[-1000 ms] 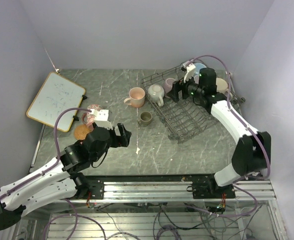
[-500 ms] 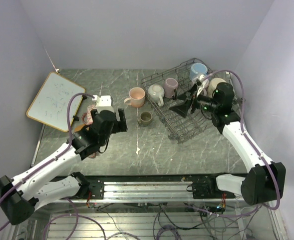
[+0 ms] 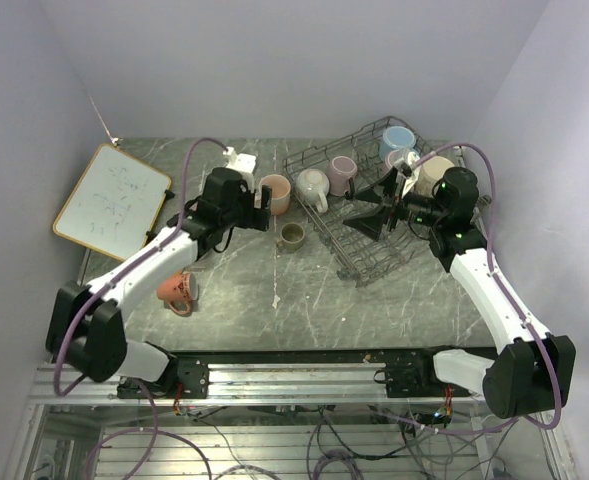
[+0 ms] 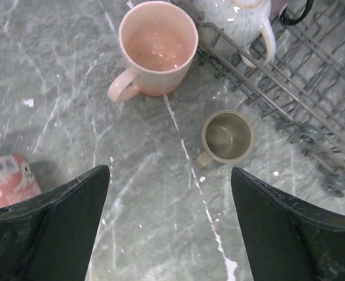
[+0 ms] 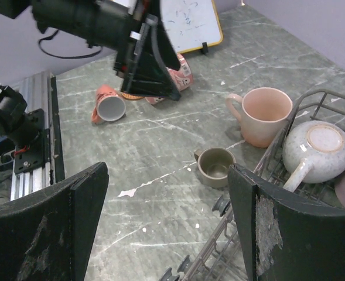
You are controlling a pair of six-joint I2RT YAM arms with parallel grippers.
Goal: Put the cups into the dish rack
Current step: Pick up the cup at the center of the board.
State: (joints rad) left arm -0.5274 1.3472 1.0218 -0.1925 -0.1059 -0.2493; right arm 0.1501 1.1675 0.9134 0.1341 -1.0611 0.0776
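Note:
My left gripper (image 3: 261, 208) (image 4: 169, 173) is open and empty, above the table just left of the upright peach mug (image 3: 274, 193) (image 4: 158, 48). The small olive-brown mug (image 3: 292, 235) (image 4: 226, 137) (image 5: 215, 165) stands beside the dish rack (image 3: 399, 245) (image 4: 313, 99). My right gripper (image 3: 366, 222) (image 5: 167, 170) is open and empty, over the rack's left part. A speckled cream mug (image 3: 312, 184) (image 5: 316, 151), a mauve mug (image 3: 343, 170), a light blue mug (image 3: 398, 139) and a cream mug (image 3: 436, 170) sit in the rack. An orange mug (image 3: 177, 289) (image 5: 109, 103) lies on its side.
The wood-framed whiteboard (image 3: 111, 200) leans at the far left. A floral mug (image 4: 5, 179) (image 5: 181, 71) lies near it, hidden under my left arm in the top view. Purple walls enclose the table; the rail runs along the near edge.
My left arm has swung from the near left up to the peach mug, uncovering the orange mug. My right gripper has drawn back from the mauve mug toward the rack's middle.

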